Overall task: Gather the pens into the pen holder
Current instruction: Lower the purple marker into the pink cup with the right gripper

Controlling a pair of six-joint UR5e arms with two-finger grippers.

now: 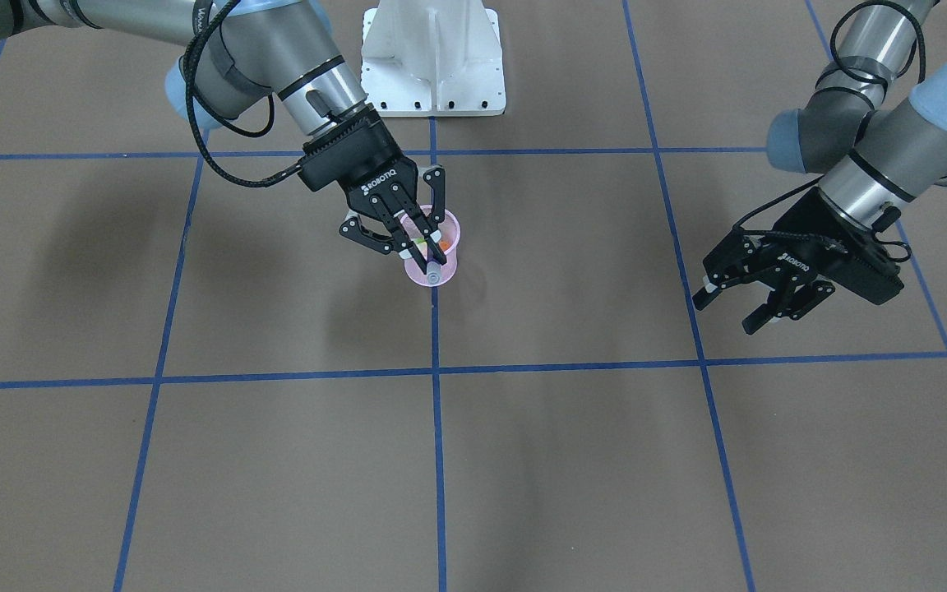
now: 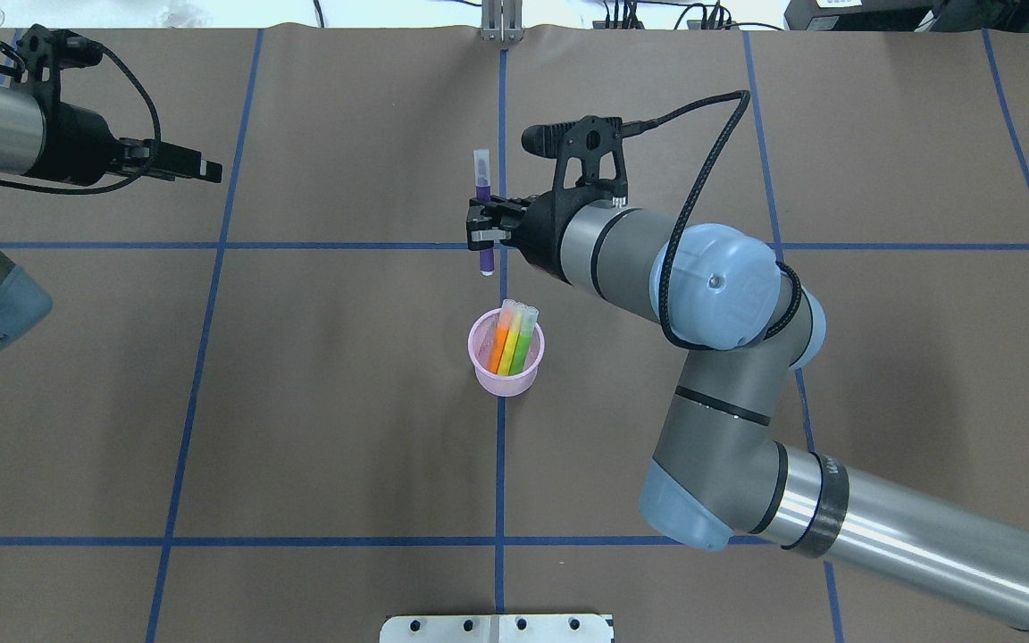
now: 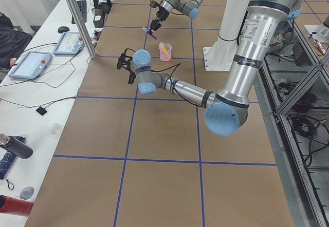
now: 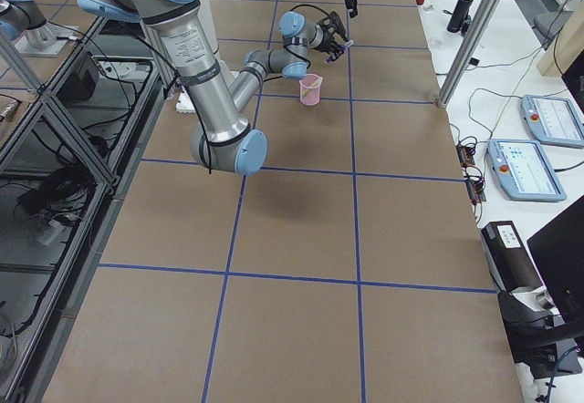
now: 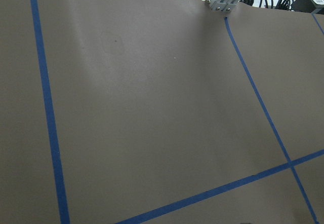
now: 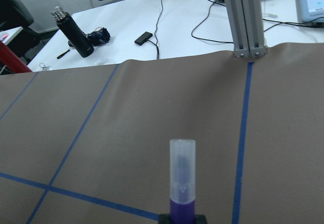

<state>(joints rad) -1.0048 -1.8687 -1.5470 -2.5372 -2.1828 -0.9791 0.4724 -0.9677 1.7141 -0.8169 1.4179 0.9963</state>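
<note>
1. Right end effector [image 2: 479, 230]: fingers clamped on the barrel of the purple pen [image 2: 482, 210]. The pen is held off the surface [image 2: 300, 402], just beyond the pen holder [image 2: 504, 379] on the side away from the robot and apart from its rim. Its pale cap end points toward the far edge of the surface, where a metal post [image 2: 501, 22] stands. Right arm [image 2: 720, 295]: passes the pen holder on the robot's right, elbow bent above the surface, wrist turned across toward the robot's left

2. Pen holder: upright on a blue tape line [image 2: 499, 464], with wide brown paper on every side. It holds an orange pen [image 2: 499, 339], a yellow pen [image 2: 513, 346] and a green pen [image 2: 525, 341], all leaning with caps up

3. Left end effector [image 1: 727, 311]: fingers apart, hovering well apart from the pen holder on the robot's left. Left arm [image 1: 876, 123]: bent, wrist angled down toward the surface
</note>
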